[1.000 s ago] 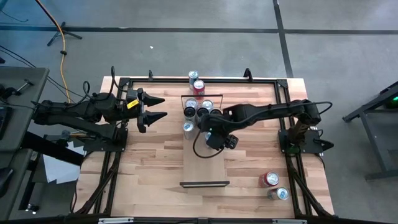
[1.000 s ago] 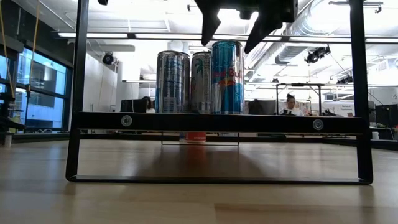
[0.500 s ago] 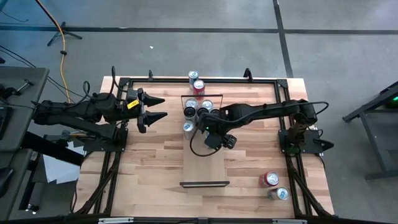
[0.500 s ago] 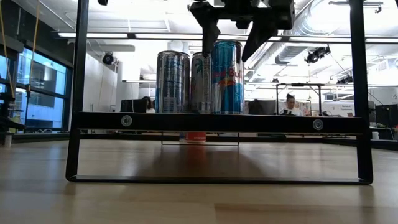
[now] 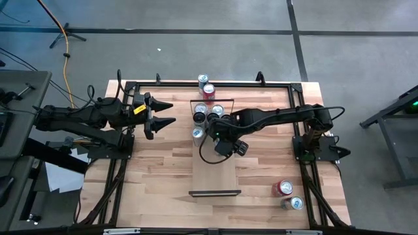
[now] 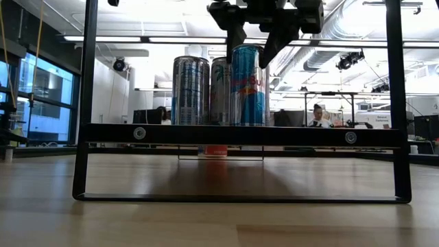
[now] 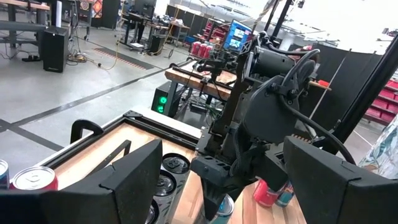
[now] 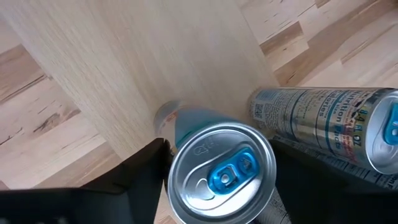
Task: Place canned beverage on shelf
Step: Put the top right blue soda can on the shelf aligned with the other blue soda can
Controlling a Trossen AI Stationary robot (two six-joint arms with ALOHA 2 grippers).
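Note:
A blue and silver canned beverage [image 6: 248, 86] stands upright on the shelf [image 5: 215, 173], a pale plank with black end rails. My right gripper [image 6: 250, 42] reaches down over it, fingers closed on either side of its top [image 8: 222, 174]. Silver cans [image 6: 191, 89] stand just beside it at the shelf's far end. In the high view the right wrist hides the blue can. My left gripper [image 5: 171, 113] hovers open over the table's left side, pointing level toward the shelf and holding nothing. My right gripper pinches the can's upper end, just under the rim [image 8: 177, 171], between its two fingers [image 8: 146, 171]. The fingers come from above, slanting down. The can stands upright with its base on the shelf.
A red can and a silver-blue can [image 5: 208, 86] stand on the table behind the shelf. One silver can [image 5: 198, 134] stands at the shelf's left edge. Two more cans [image 5: 287, 194] stand near the front right corner. A black frame [image 5: 130, 86] borders the tabletop.
My right gripper's fingers have closed in from wide apart onto the top of the blue can, which stays upright on the shelf.

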